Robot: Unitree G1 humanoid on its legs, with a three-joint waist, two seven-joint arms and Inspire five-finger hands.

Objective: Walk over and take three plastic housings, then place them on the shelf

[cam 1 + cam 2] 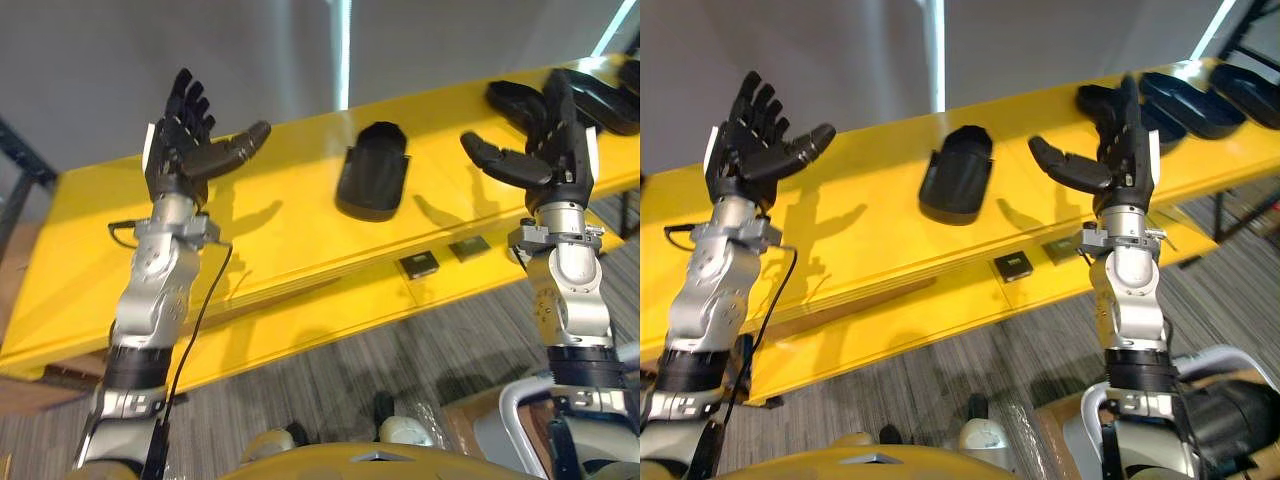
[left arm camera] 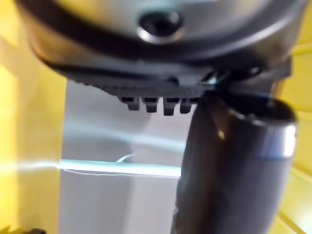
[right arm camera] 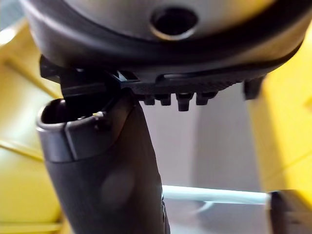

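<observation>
Yellow table [image 1: 280,250] runs across the whole head view, and as far as I can tell the job is basically at square one.

On the far left, the left hand [image 1: 180,150] is raised above the table top with fingers spread and thumb sticking out sideways. It's totally released, with nothing in it. Its wrist camera agrees: just the thumb and open air past it.

Moving toward the middle, one black plastic housing [image 1: 373,170] lies flat on the table, between the two hands and touching neither. Just in front of it and a bit to the right, two small dark squares [image 1: 418,265] sit on a lower shelf under the table top. No idea what they are, too small to tell.

Next is the right hand [image 1: 560,150], in the same pose as the other: up in the air, fingers straight, thumb out, grasping nothing.

At the far right end there's a bunch of more housings [image 1: 600,95] lying close together behind that hand, partly cut off by the frame edge.

So my read is zero of three picked up and zero placed. The robot is still moving at the table, so the walking-over bit doesn't seem done yet. What's left after that is all the grabbing, plus the shelf part, and I can't tell which shelf is meant from here.
</observation>
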